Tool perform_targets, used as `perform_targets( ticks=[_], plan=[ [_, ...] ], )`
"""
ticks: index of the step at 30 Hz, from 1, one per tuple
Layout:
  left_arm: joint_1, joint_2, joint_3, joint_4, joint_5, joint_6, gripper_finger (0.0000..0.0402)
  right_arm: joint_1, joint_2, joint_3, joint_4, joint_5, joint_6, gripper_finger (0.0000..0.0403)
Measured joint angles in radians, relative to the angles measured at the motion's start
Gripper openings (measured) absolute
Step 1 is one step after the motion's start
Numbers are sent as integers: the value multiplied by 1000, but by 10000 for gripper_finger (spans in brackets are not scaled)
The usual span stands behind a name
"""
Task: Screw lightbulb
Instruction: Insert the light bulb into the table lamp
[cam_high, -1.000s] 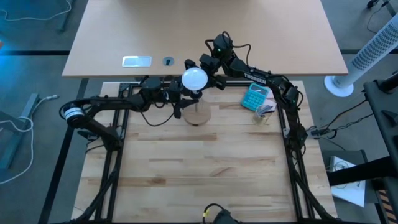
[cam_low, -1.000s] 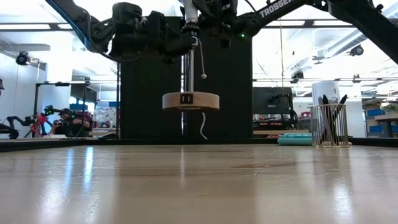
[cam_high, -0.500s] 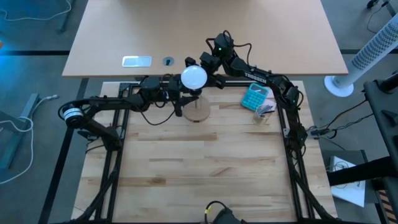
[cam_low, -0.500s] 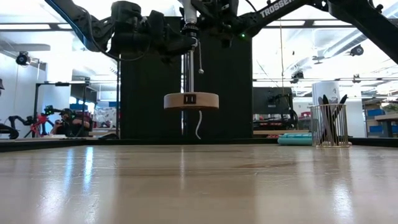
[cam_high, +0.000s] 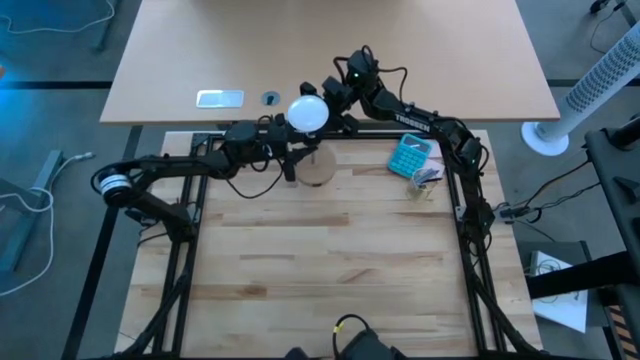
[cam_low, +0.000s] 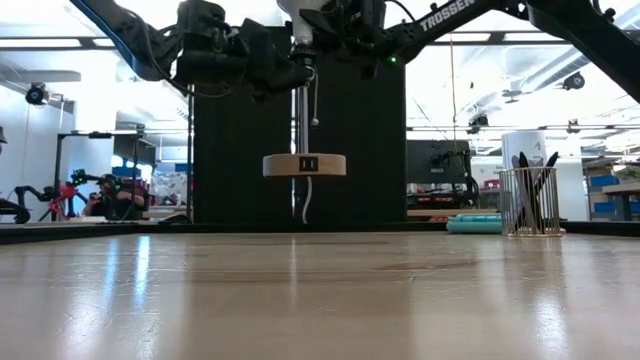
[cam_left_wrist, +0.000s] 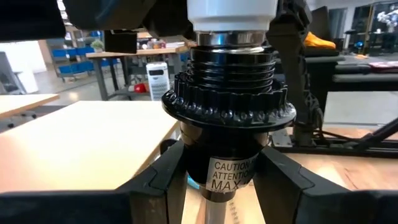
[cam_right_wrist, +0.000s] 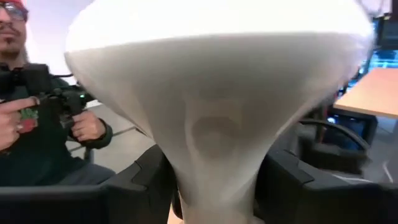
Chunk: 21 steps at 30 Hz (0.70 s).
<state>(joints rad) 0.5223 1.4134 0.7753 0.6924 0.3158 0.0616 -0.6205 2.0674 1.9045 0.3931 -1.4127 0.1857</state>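
Note:
The white lightbulb (cam_high: 309, 113) stands with its metal base (cam_left_wrist: 230, 38) in the top of a black socket (cam_left_wrist: 227, 118). The socket tops a thin stem (cam_low: 302, 115) that ends below in a round wooden disc (cam_low: 305, 165). My left gripper (cam_left_wrist: 227, 180) reaches in from the table's left and is shut on the socket. My right gripper (cam_right_wrist: 214, 186) comes from the far right and is closing on the bulb. In the low view the disc hangs well above the table, at its far middle. My left gripper pinches the black socket's lower barrel (cam_left_wrist: 186, 168) between its two fingers, one on each side, below the ribbed collar. The fingers come in level from the table's left. The socket stands upright, and the stem and wooden disc hang below it, clear of the table. My right gripper has the bulb's narrow neck (cam_right_wrist: 186, 174) between its two fingers, under the round globe. The fingers reach in level from the far right. The bulb stands upright with its base in the socket.
A teal calculator (cam_high: 410, 155) and a wire pen holder (cam_low: 530, 200) stand at the table's far right. A pull chain (cam_low: 315, 100) hangs beside the stem. A person sits beyond the table in the right wrist view. The near half of the wooden table (cam_high: 320, 280) is bare.
The bulb, with my right gripper around it, and the lamp have shifted a little toward the table's far edge. The wooden disc has swung toward the far edge and turned slightly, and the pull chain has swung. The lamp stays lifted clear of the table.

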Motion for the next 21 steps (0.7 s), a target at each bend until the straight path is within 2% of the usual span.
perform_targets(
  ticks=[10,21],
  plan=[
    [2,-20,-2,-11,-81,21,140,0,0,0,-3,37,-32,171],
    [3,-23,-2,-21,-240,38,140,-4,-2,2,-147,186,-201,168]
  ],
)
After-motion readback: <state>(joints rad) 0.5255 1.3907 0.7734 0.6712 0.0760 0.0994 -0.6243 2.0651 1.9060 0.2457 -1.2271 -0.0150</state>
